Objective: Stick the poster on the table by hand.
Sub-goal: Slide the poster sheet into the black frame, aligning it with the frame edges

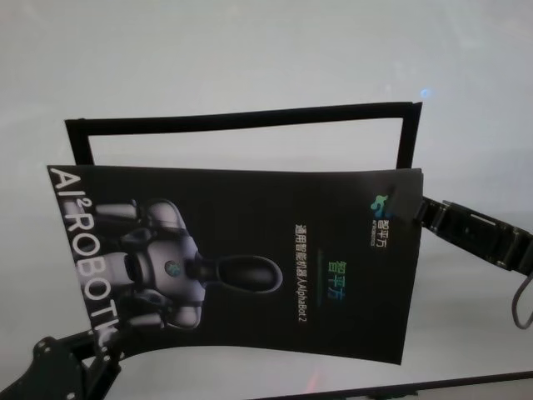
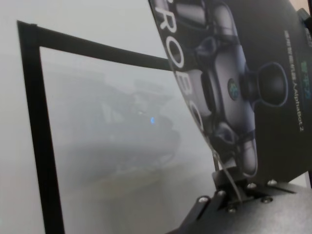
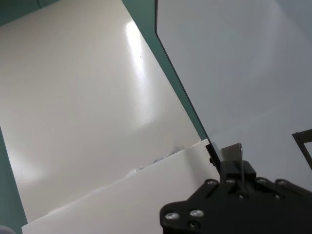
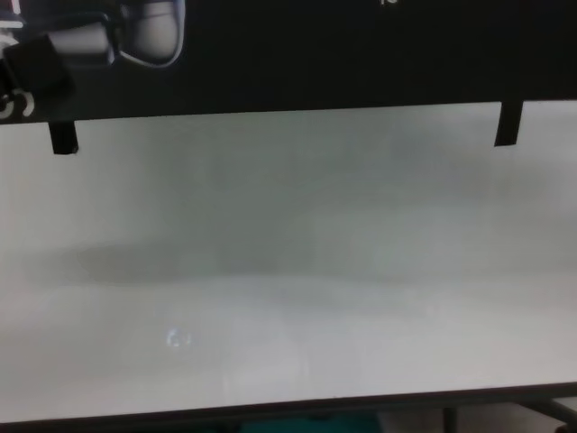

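Left end effector (image 1: 98, 340), black and jointed, sat at the lower left of the head view, pinching the lower left edge of the large glossy black poster (image 1: 250, 258) with white lettering and a grey-white robot picture. Right end effector (image 1: 414, 208) gripped the poster's upper right corner from mid-right of frame. Poster hung held between both over the smooth white-grey board (image 1: 250, 67), covering the lower part of a black tape-strip outline (image 1: 241, 116) stuck on the board in mid-frame.
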